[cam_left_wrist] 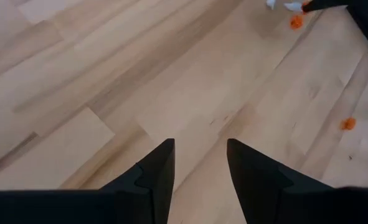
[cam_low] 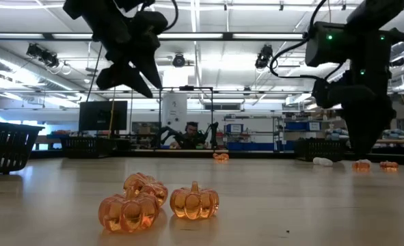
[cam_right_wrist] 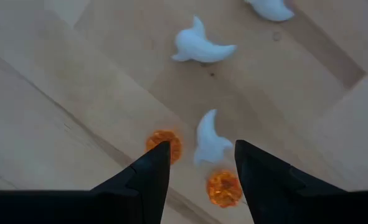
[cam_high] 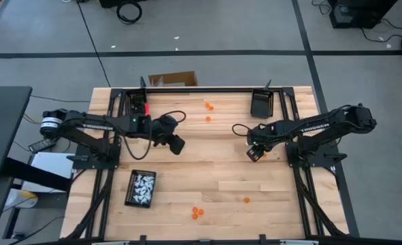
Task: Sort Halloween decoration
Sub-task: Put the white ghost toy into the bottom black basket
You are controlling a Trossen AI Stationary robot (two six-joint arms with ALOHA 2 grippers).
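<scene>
Small trinkets lie scattered on the wooden table. In the right wrist view, my right gripper (cam_right_wrist: 202, 146) is open just above the tabletop. A white ghost (cam_right_wrist: 210, 142) and an orange pumpkin (cam_right_wrist: 224, 188) lie between its fingers. Another pumpkin (cam_right_wrist: 166, 143) lies beside one fingertip, and two more ghosts (cam_right_wrist: 202, 45) lie beyond. My left gripper (cam_left_wrist: 201, 143) is open, raised over bare wood near the table's middle (cam_high: 178, 145). Three orange pumpkins (cam_low: 157, 201) sit close together near the table's near edge (cam_high: 198, 212). I see no black trinkets.
A black tray (cam_high: 141, 188) near the table's left near side holds several white ghosts. A second black tray (cam_high: 260, 103) stands at the far right. A few orange pumpkins lie at the far middle (cam_high: 208, 107) and a single one at the near right (cam_high: 247, 200). Bare wood lies between the arms.
</scene>
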